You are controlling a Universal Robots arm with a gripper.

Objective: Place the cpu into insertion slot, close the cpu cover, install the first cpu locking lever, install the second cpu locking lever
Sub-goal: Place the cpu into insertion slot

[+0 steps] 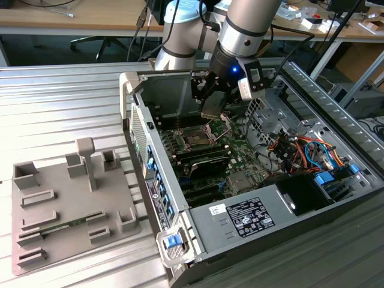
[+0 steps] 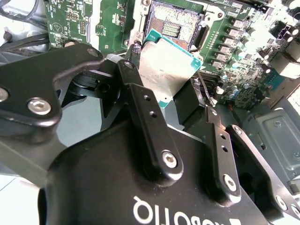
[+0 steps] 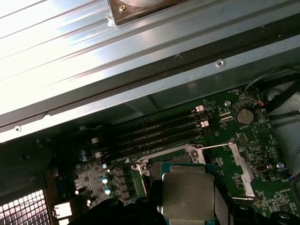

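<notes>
The cpu [image 2: 166,65] was a small, thin square with a dull silver face and a teal-green edge. It was tilted and clear of the board. It hung just above the insertion slot [image 2: 176,23], a dark square socket with a shiny rim set into the green motherboard [image 3: 262,140], and it was not seated in it.

The cpu cover [image 3: 241,164], a thin silver frame, stood flipped open beside the slot, and a thin lever [image 3: 215,146] lay next to it. Long black memory slots [image 3: 159,131] ran on the far side of the slot, and a coin battery [image 3: 244,116] sat near them. The board lay inside an open computer case [image 1: 162,186], with bundled cables [image 1: 300,150] towards the exterior view's right. A grey parts tray [image 1: 36,240] lay outside the case on the exterior view's left.

The gripper [image 1: 213,103] reached down into the case over the slot. Its two black fingers [image 2: 140,110] were closed on opposite edges of the cpu, so the chip sat between the jaws with its silver face showing.
</notes>
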